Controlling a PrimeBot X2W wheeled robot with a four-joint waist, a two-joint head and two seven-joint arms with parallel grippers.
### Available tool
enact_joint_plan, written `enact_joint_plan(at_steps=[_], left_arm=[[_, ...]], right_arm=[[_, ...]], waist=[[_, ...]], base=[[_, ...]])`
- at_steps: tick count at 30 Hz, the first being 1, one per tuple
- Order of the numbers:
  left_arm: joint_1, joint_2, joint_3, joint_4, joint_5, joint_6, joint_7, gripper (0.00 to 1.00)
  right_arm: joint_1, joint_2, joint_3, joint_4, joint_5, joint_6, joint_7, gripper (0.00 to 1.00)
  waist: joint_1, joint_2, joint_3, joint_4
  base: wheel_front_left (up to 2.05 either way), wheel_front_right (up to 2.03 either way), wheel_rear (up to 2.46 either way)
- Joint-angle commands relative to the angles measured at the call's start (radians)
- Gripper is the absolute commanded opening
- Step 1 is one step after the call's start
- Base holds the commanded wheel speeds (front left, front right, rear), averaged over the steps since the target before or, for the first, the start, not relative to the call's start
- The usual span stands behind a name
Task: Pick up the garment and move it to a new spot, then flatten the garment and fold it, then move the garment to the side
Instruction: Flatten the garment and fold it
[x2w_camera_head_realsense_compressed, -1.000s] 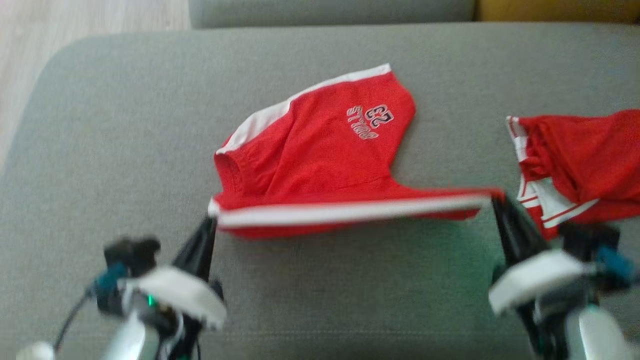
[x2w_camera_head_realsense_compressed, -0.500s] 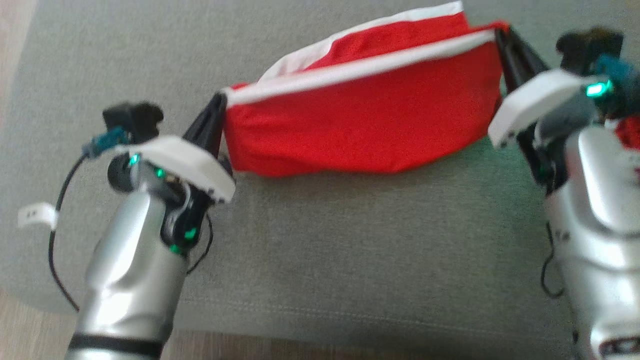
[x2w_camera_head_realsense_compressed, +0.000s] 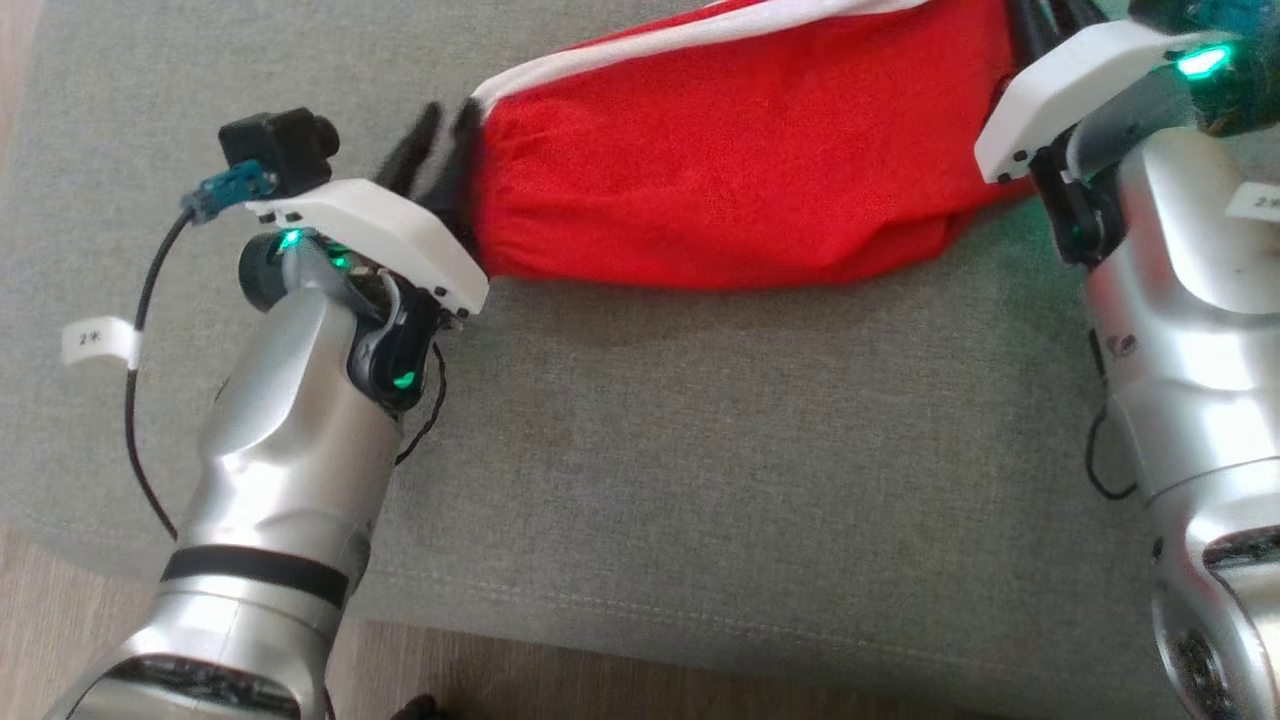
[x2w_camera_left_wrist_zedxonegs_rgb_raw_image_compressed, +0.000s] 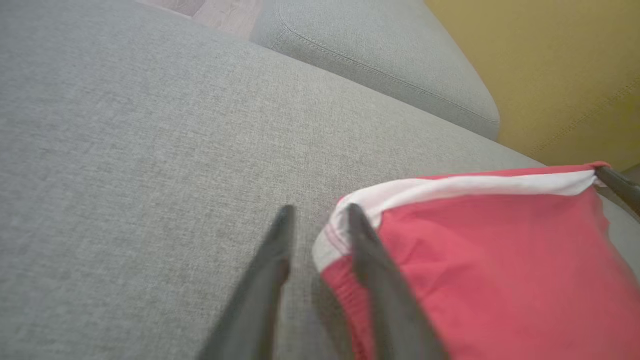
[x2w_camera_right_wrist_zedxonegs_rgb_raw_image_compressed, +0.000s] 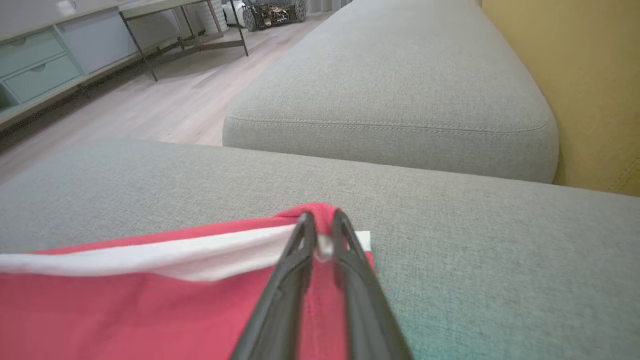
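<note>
— What is seen nearest?

— The grey cushion (x2w_camera_head_realsense_compressed: 700, 450), with the left gripper (x2w_camera_left_wrist_zedxonegs_rgb_raw_image_compressed: 320, 210) held low over it. Its fingers are parted and nothing is clamped, though one corner of the garment (x2w_camera_head_realsense_compressed: 730, 150) is seen right at them.

— And the right gripper (x2w_camera_right_wrist_zedxonegs_rgb_raw_image_compressed: 322, 216)?

— It is nearly closed, with the garment's other white-edged corner pinched. The red garment is spread from one gripper to the other on the cushion. A second cushion (x2w_camera_right_wrist_zedxonegs_rgb_raw_image_compressed: 400, 75) is seen beyond.

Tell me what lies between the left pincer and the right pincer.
The red garment spans that whole stretch in the head view, from the left pincer to the right pincer, lying on the grey cushion.
</note>
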Motion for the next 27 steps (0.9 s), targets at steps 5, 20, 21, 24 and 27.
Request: enact_joint_plan(at_steps=[5,20,21,24,27], left_arm=[[-0.009,0.054,-0.002,0.004,0.016,-0.006,-0.115,1.0],[0.33,0.134,0.165,-0.469,0.247,0.109,-0.147,1.0],[0.356,0.133,0.168,-0.493,0.257,0.113,-0.147,1.0],[0.428,0.137,0.174,-0.548,0.275,0.118,-0.147,1.0],[0.487,0.15,0.171,-0.583,0.288,0.117,-0.147,1.0]], right_arm=[[-0.018,0.044,0.055,0.009,0.016,-0.001,-0.145,1.0],[0.273,0.072,-0.037,-0.255,-0.086,-0.001,-0.22,1.0],[0.308,0.075,-0.046,-0.287,-0.086,-0.001,-0.214,1.0],[0.416,0.083,-0.072,-0.382,-0.088,-0.001,-0.176,1.0],[0.52,0.087,-0.094,-0.479,-0.09,-0.001,-0.132,1.0]], waist=[[-0.0001,0.0,-0.018,-0.025],[-0.0001,0.0,-0.156,-0.083],[-0.0001,0.0,-0.167,-0.085],[-0.0001,0.0,-0.198,-0.092],[-0.0001,0.0,-0.23,-0.096]], base=[[0.0,0.0,0.0],[0.0,0.0,0.0],[0.0,0.0,0.0],[0.0,0.0,0.0],[0.0,0.0,0.0]])
